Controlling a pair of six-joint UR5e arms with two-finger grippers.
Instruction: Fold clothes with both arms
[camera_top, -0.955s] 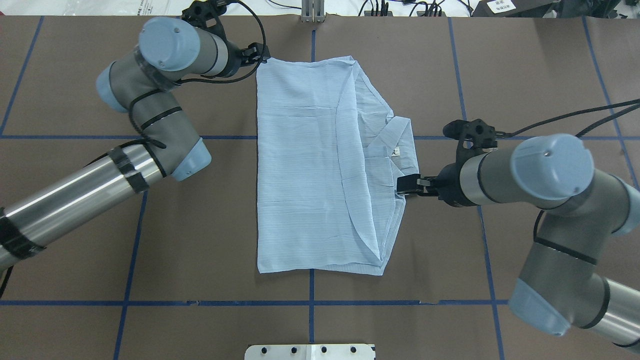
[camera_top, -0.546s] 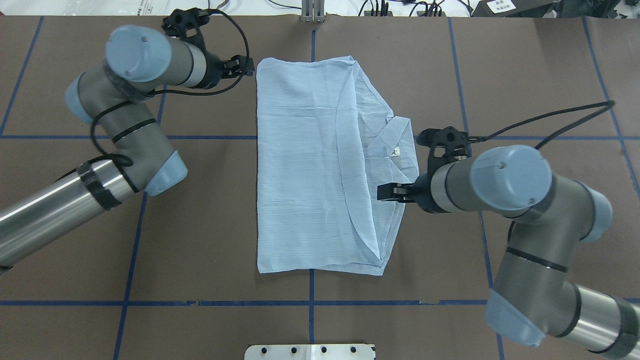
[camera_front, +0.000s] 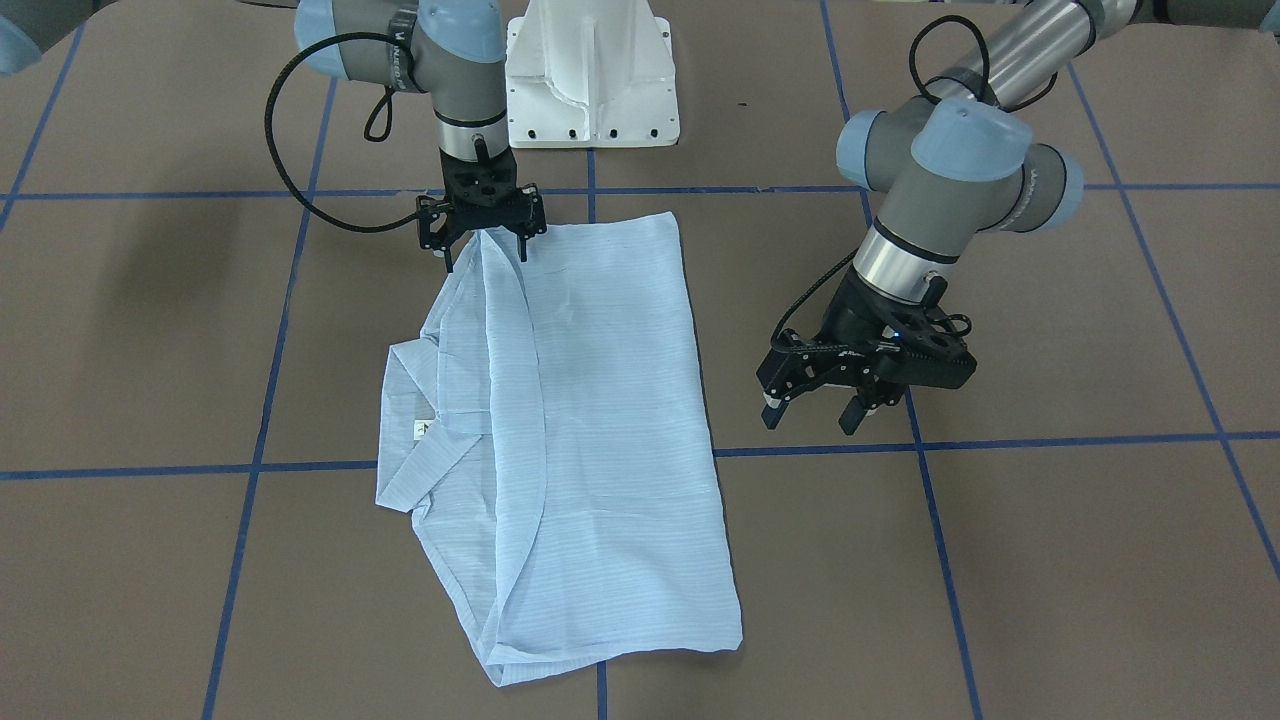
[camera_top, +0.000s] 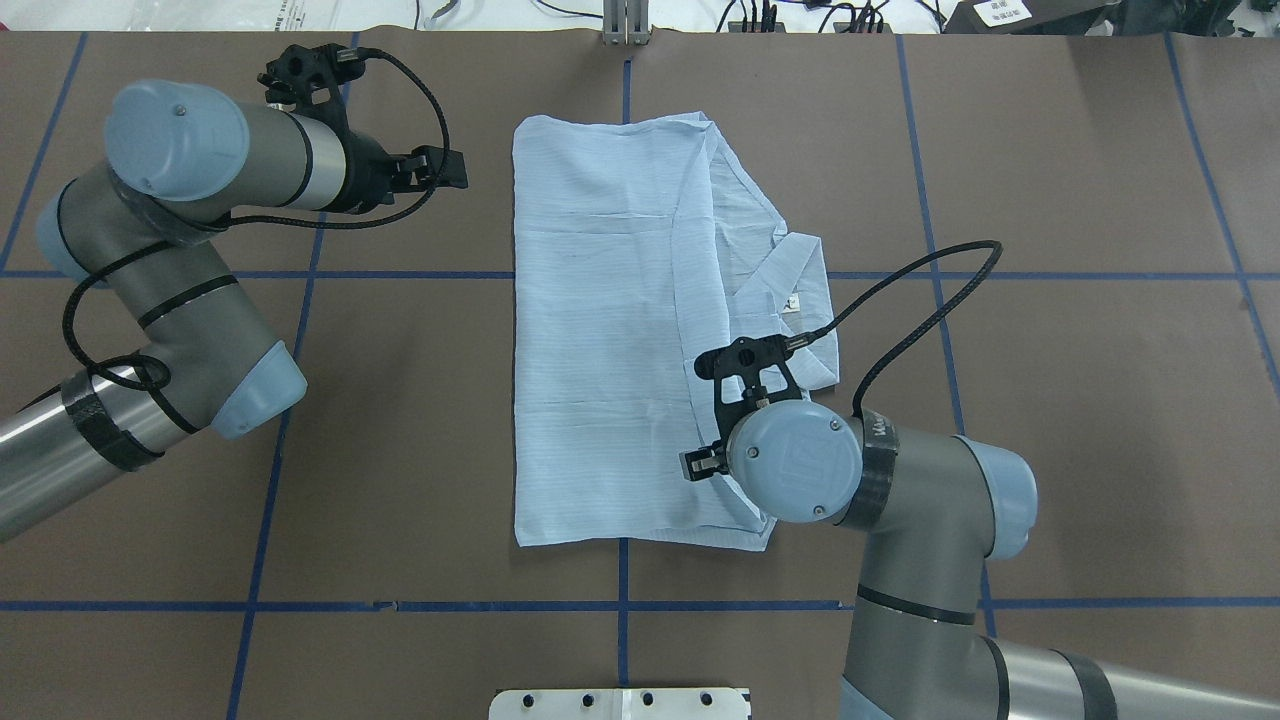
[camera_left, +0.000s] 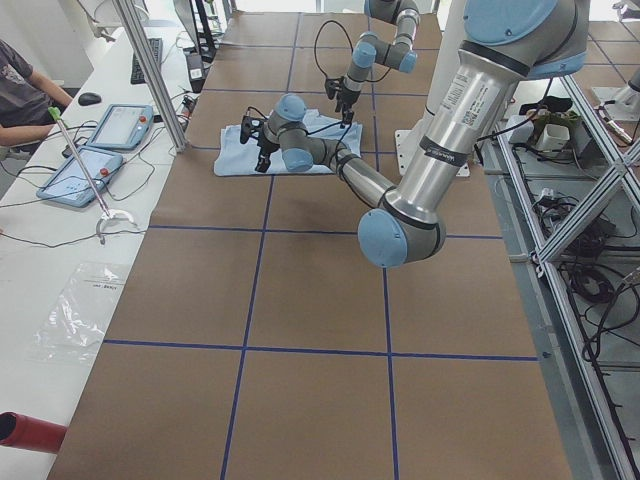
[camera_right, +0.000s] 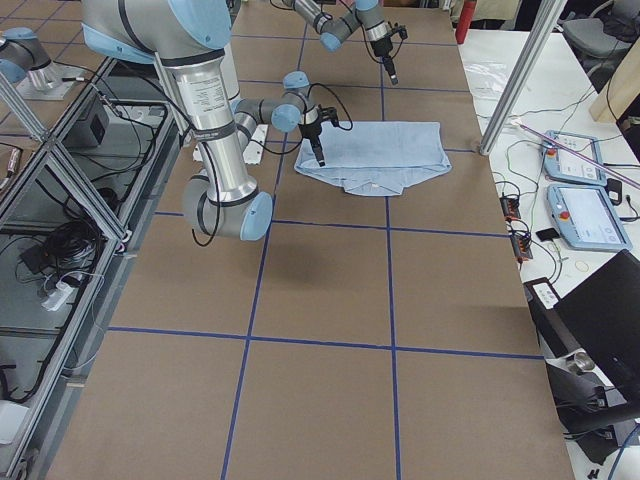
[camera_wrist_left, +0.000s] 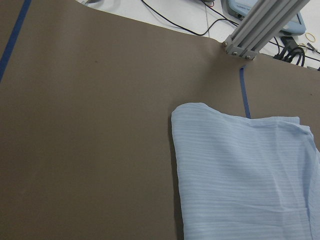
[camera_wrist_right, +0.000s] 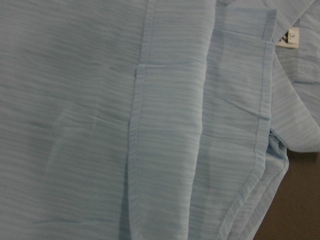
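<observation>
Pale-blue shirt (camera_top: 600, 330) folded flat; right arm (camera_top: 790, 460) seemingly just above, left arm (camera_top: 210, 140) beside.

Six views, one surface (camera_top: 1100, 400).
Overhead and front cams looked steeply down from opposite sides; side cams sat far at the ends; wrist cams close; all shared the shirt (camera_top: 600, 330).

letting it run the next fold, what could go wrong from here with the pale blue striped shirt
1. The open right gripper straddles stacked layers at the folded edge of the thin pale-blue striped shirt. Closing there may pinch only some layers and pull the fold apart.
2. The open left gripper hovers off the cloth, over the brown table. A pull from one side alone would likely skew the shirt.
</observation>
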